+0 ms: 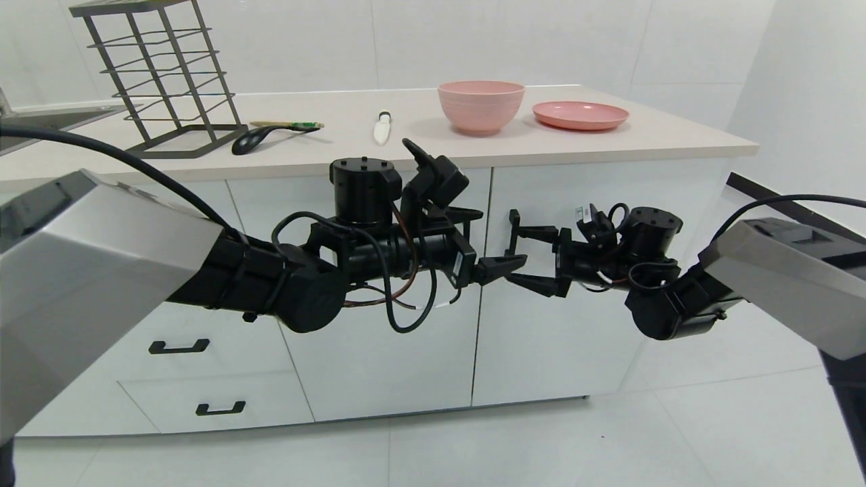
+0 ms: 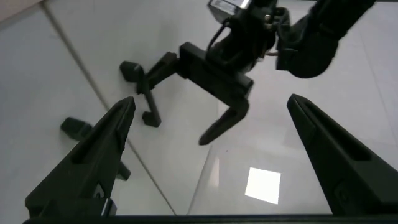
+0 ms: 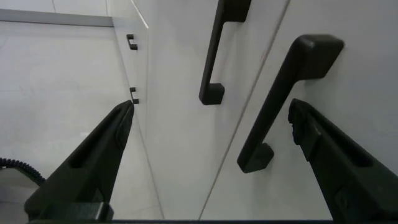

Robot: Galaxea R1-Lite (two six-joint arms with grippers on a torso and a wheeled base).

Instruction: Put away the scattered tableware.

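Observation:
On the counter stand a pink bowl (image 1: 481, 106) and, to its right, a pink plate (image 1: 580, 115). A black ladle-like spoon (image 1: 260, 137) with a black handle lies next to a dark wire rack (image 1: 166, 74), and a small white utensil (image 1: 382, 126) lies between spoon and bowl. Both arms hang in front of the cabinet doors, below the counter's edge. My left gripper (image 1: 487, 240) (image 2: 211, 109) is open and empty, pointing at my right gripper (image 1: 521, 253) (image 2: 168, 102) (image 3: 211, 109), also open and empty. Their fingertips nearly meet.
White cabinet doors with black handles (image 3: 214, 50) are close behind the grippers, and drawers with black pulls (image 1: 178, 347) sit lower left. A sink (image 1: 40, 122) is at the counter's far left. White tiled floor lies below.

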